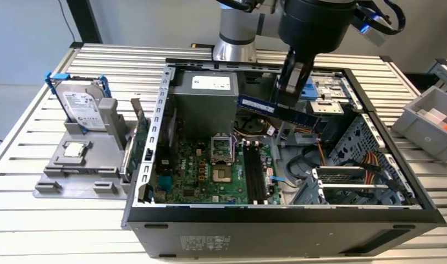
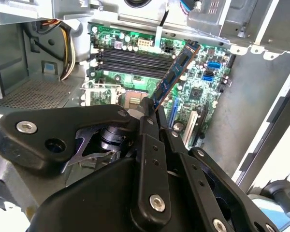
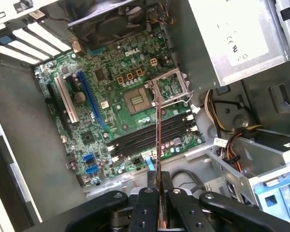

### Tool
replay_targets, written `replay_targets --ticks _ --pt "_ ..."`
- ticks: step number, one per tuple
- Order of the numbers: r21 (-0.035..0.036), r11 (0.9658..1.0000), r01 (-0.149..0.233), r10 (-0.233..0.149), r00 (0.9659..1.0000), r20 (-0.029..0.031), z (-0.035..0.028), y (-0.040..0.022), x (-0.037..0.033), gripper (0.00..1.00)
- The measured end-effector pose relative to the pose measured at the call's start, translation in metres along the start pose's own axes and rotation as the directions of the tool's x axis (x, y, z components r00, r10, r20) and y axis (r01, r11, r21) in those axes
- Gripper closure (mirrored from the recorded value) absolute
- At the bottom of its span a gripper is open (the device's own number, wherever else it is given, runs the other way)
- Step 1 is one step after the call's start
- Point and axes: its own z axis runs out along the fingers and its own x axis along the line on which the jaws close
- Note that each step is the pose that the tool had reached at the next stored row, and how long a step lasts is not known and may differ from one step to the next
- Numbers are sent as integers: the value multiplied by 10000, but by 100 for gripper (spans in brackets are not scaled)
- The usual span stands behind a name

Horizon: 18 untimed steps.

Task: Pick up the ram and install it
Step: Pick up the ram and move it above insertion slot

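**Exterior view.** We list the gripper (image 1: 288, 102) hanging over the open computer case (image 1: 282, 220), its fingers pressed together on the ram (image 1: 256, 104). The ram is held in the air, long edge roughly level. It sits above the case interior and clear of the motherboard (image 1: 201, 170) and its black memory slots (image 1: 254, 176). The power supply (image 1: 205, 104) stands just beside it, toward the exterior view's left. Outside the case, on the exterior view's left, we record a grey stand (image 1: 98, 184). It carries an upright silver hard drive (image 1: 84, 107) with blue clips and a small square chip (image 1: 76, 148) lying flat. A grey bin (image 1: 421, 121) stands at the exterior view's right. Everything rests on a slatted table (image 1: 54, 231).

**Second wrist view.** We note the gripper (image 2: 152, 113) pinching the ram (image 2: 176, 72) near its middle. The stick projects from the fingertips over the motherboard (image 2: 203, 87), tilted against the line of the memory slots (image 2: 130, 58). The processor socket (image 2: 128, 99) lies just beside the slots.

**First wrist view.** We see the ram (image 3: 158, 140) edge-on as a thin line, clamped in the gripper (image 3: 160, 182). In the picture it crosses the memory slots (image 3: 145, 137) at an angle and is not seated in any of them. We also enter the processor socket (image 3: 137, 101) and the power supply (image 3: 237, 43).
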Motion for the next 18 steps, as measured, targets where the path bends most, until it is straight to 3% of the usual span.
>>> replay_targets --ticks 10,18 --pt "-9 9979 -649 649 9979 2 0 0 0 100" --pt "-17 9921 -1254 1254 9921 3 0 0 0 100"
